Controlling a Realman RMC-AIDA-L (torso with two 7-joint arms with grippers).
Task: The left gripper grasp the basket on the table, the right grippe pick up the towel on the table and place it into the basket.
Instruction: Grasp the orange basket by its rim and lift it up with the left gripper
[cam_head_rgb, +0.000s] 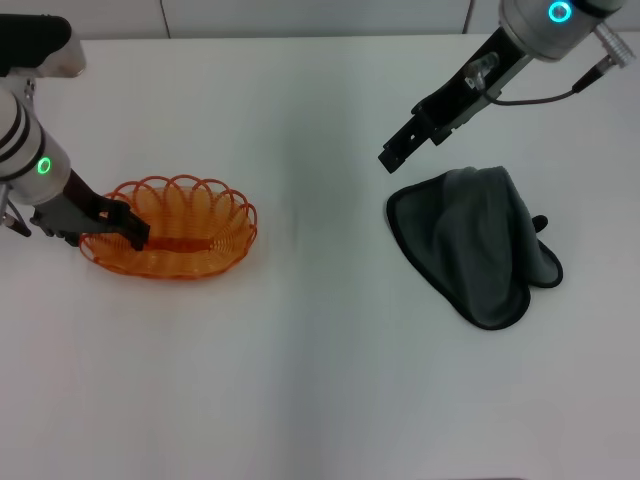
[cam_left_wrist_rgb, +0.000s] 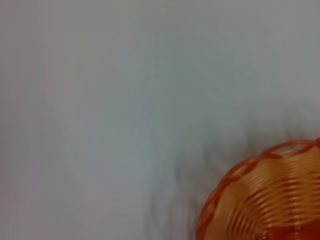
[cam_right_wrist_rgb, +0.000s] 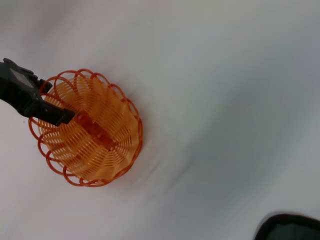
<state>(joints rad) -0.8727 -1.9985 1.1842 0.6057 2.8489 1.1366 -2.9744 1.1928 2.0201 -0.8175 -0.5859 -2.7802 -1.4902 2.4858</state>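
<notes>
On the left side of the white table (cam_head_rgb: 320, 380), the left claw (cam_head_rgb: 128, 225) reached in from the table's edge and was open around the near-left rim of the orange basket (cam_head_rgb: 190, 245), one finger inside the scalloped loops and one outside. The basket sat flat on the table and held nothing; the right wrist view showed the same black fingers (cam_right_wrist_rgb: 47, 111) open around its rim (cam_right_wrist_rgb: 90, 130). Well apart to the right, the dark grey towel (cam_head_rgb: 475, 245) lay rumpled and folded on the table. Above its far-left corner hung the right claw (cam_head_rgb: 395, 152), slim and black, angled down toward the towel without touching it; whether its fingers were apart could not be told
</notes>
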